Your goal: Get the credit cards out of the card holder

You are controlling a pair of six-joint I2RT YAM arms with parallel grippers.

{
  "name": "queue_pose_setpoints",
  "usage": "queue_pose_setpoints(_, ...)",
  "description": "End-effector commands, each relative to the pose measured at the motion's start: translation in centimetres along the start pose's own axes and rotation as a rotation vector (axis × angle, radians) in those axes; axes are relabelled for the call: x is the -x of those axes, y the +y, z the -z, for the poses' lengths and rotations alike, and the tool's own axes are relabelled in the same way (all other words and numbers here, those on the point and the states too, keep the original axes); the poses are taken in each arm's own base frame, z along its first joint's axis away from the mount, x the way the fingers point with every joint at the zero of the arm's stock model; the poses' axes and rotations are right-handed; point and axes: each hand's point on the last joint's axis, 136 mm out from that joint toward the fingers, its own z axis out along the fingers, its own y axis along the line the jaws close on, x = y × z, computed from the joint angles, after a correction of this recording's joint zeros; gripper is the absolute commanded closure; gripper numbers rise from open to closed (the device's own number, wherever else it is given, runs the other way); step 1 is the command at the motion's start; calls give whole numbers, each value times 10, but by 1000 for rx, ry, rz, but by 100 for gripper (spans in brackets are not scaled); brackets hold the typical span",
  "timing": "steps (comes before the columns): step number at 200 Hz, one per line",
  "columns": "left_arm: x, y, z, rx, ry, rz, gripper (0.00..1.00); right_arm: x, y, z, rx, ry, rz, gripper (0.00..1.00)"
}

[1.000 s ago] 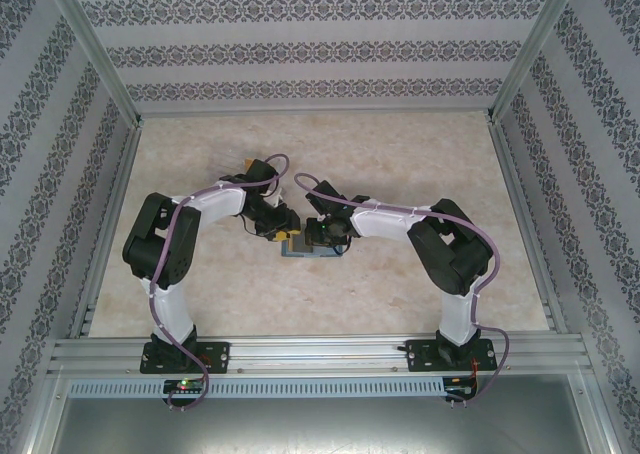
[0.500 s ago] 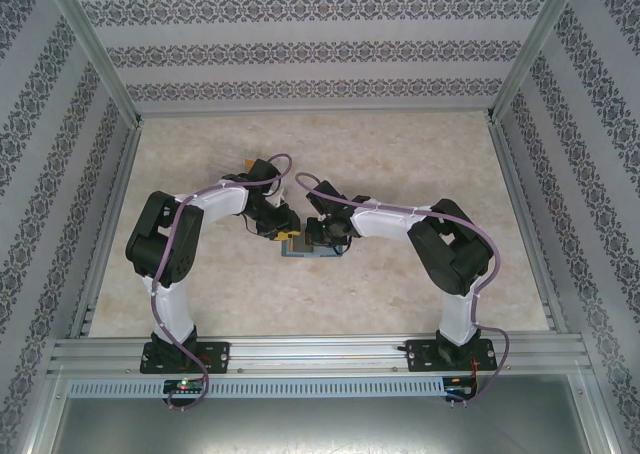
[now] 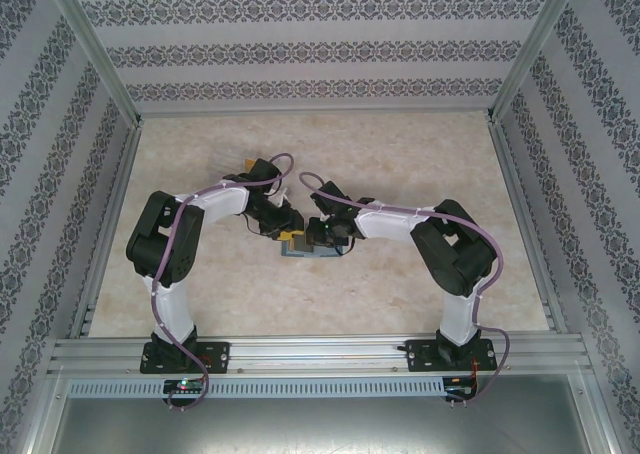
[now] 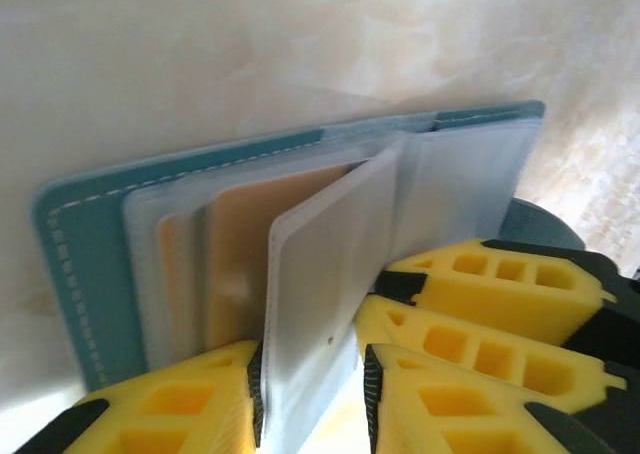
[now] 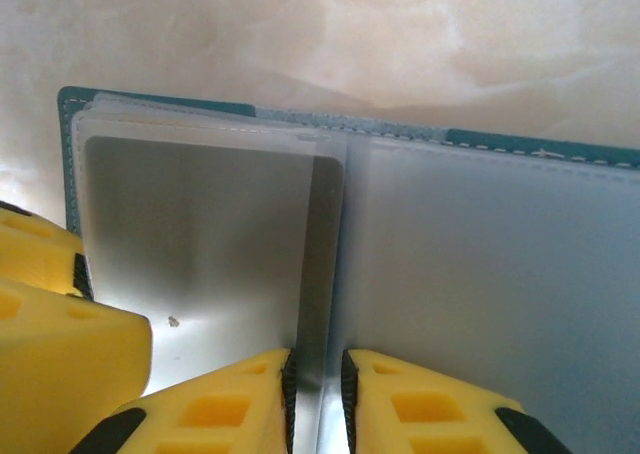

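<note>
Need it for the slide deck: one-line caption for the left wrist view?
Left gripper straddling a grey leaf of the open card holder, an orange card sleeved beside it.

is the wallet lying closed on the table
No, the wallet lies open like a book, clear sleeves fanned out and an orange card showing inside.

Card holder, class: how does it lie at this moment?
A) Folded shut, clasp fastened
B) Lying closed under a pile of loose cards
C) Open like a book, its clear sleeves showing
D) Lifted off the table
C: the left wrist view shows the card holder spread open, its clear sleeves fanned out and an orange-gold card visible between them.
</note>
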Motion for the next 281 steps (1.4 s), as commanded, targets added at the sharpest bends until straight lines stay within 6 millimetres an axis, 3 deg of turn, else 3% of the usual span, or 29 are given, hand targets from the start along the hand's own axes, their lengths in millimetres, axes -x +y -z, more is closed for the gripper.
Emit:
queue_pose_setpoints(1,-1,-34,12,-95,-38,-114,68,-5,-24,-1,-31,5,-51,76)
queue_pose_setpoints(41,-1,-33,10,-100,-38,-109,75,16,-10,26,73,-83,-55,75)
queue_pose_setpoints(59,0,-39,11,-117,-50,-121,69,24,-10,40,105,-139,-79,73)
queue_pose_setpoints(100,0,-72,9,-212,-56,-176,59,36,-15,66,189,-236,-133,71)
queue_pose_setpoints(141,6,-95,-1,-267,-56,-192,51,37,-36,90,140,-331,-169,70)
queue_pose_setpoints(165,12,-92,-12,-241,-49,-189,43,36,-48,101,102,-345,-156,69)
queue_pose_setpoints(222,24,-90,-27,-236,-41,-146,41,31,-49,105,92,-323,-129,68)
queue_pose_setpoints(281,28,-69,0,-80,-175,-133,50,24,-29,76,57,-225,-60,73)
